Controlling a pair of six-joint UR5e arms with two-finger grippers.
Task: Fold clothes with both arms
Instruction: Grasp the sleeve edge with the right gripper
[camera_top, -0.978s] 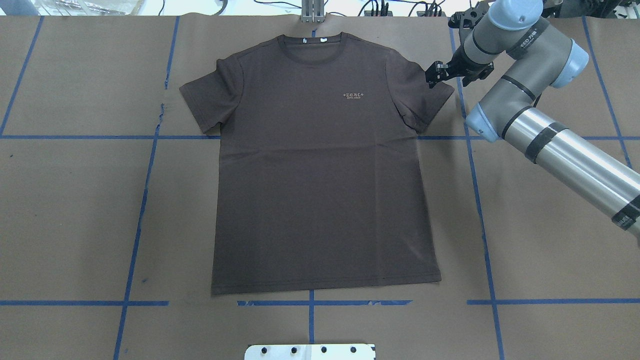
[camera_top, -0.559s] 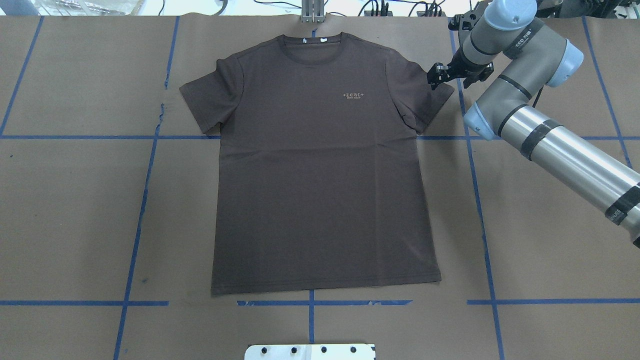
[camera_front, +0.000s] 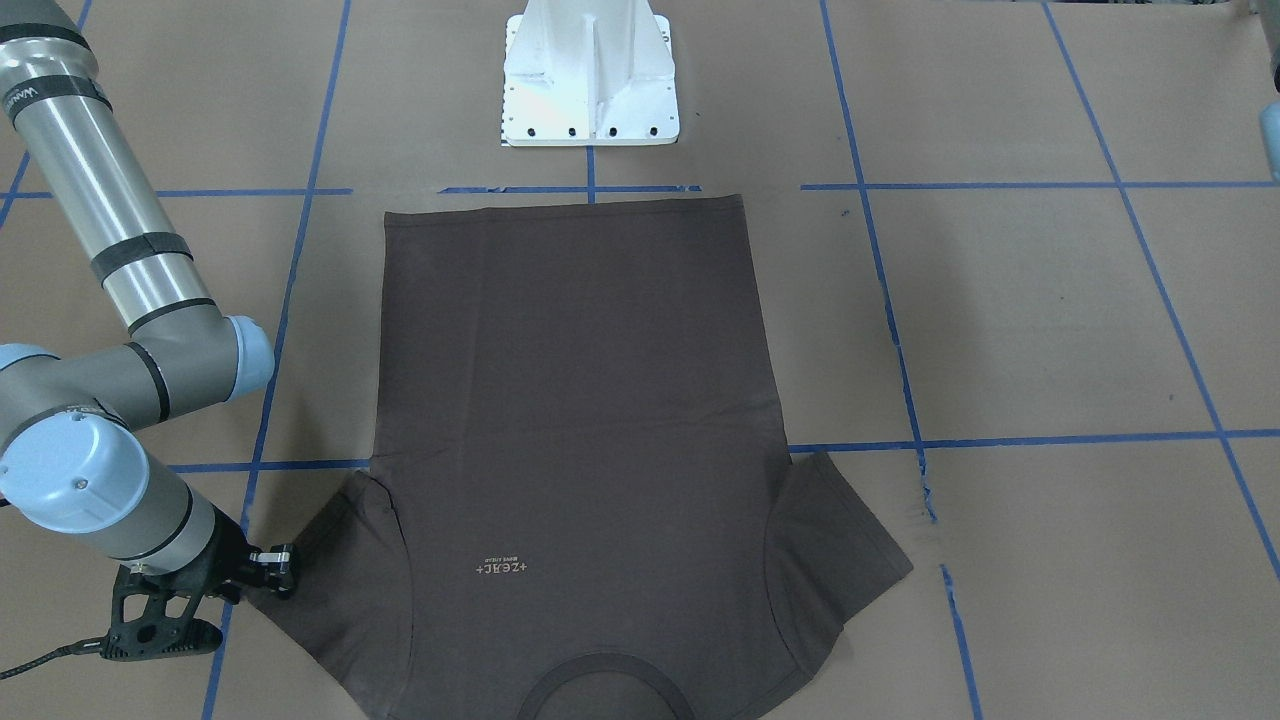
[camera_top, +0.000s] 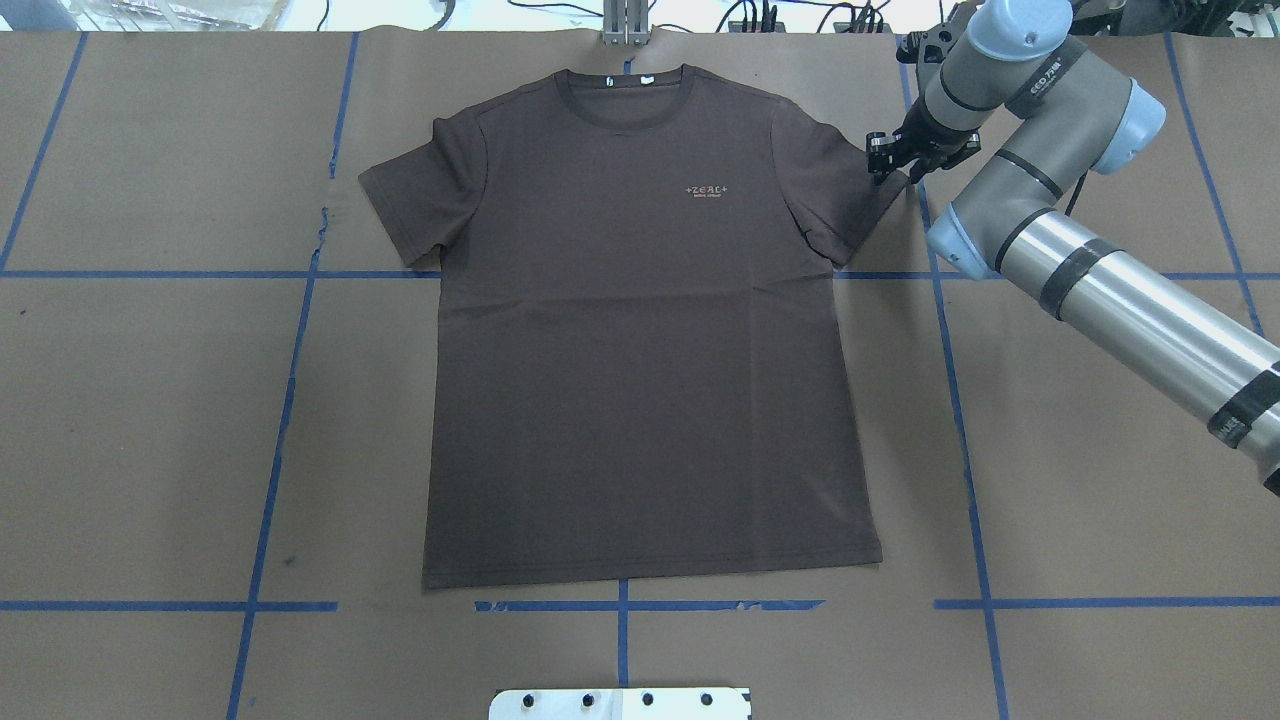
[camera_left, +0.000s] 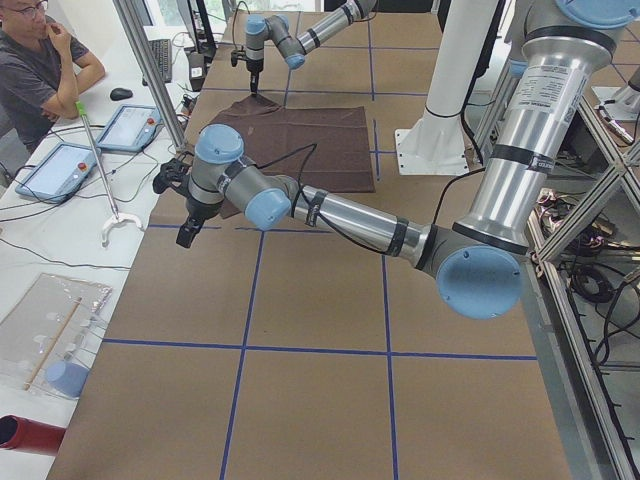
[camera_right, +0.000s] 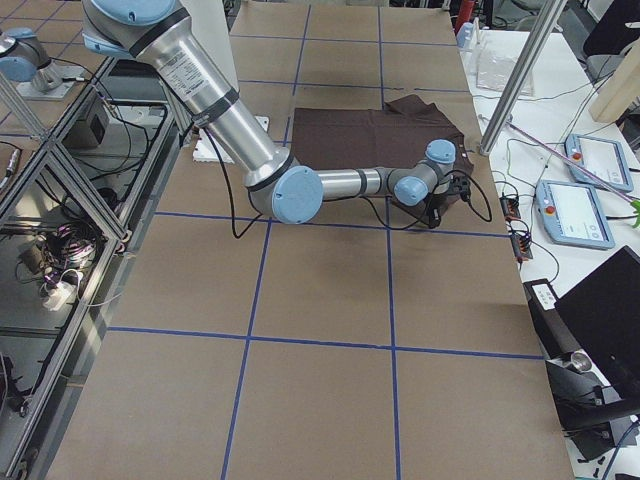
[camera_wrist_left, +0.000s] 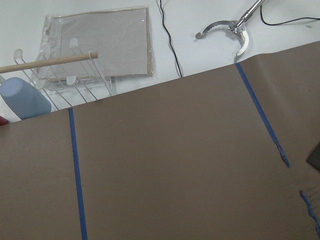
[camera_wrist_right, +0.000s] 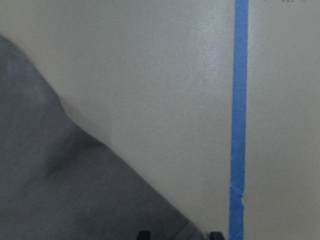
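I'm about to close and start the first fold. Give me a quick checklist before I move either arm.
1. T-shirt lies flat, front up: ok.
2. Right hand at the sleeve tip: ok.
3. Right hand open, hem between its fingertips in the wrist view: ok.
4. Left hand at the other sleeve: not ok, it hangs over bare paper, away from the shirt.
5. Left hand open: cannot tell.
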